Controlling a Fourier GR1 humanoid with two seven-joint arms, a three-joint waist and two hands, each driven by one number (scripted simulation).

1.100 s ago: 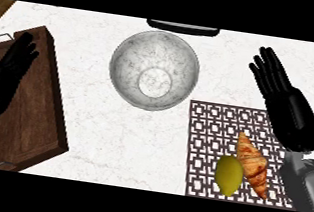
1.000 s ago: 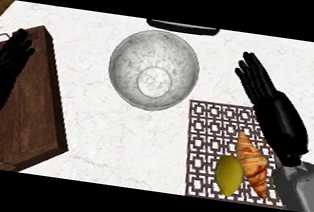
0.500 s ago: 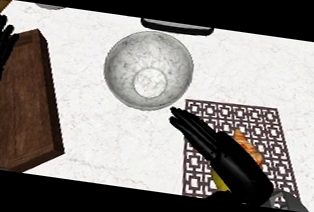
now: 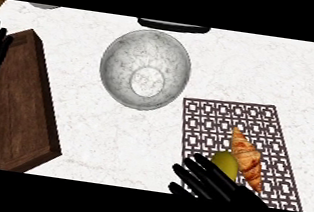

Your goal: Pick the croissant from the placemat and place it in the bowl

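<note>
Premises: a kitchen. Evidence: white marble-patterned counter (image 4: 269, 73), grey marbled round bowl (image 4: 145, 69), dark wooden cutting board (image 4: 22, 104), brown lattice placemat (image 4: 221, 122) bearing a golden croissant (image 4: 246, 158).

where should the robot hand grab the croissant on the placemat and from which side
Probably across the croissant's thicker middle, coming from above with fingers on its long flanks. It lies flat on the placemat, running roughly away from the robot, tapering to pointed ends. A yellow-green fruit crowds its left flank near the lower half, so closing slightly higher up looks safer. The right robot hand is open just below it.
</note>
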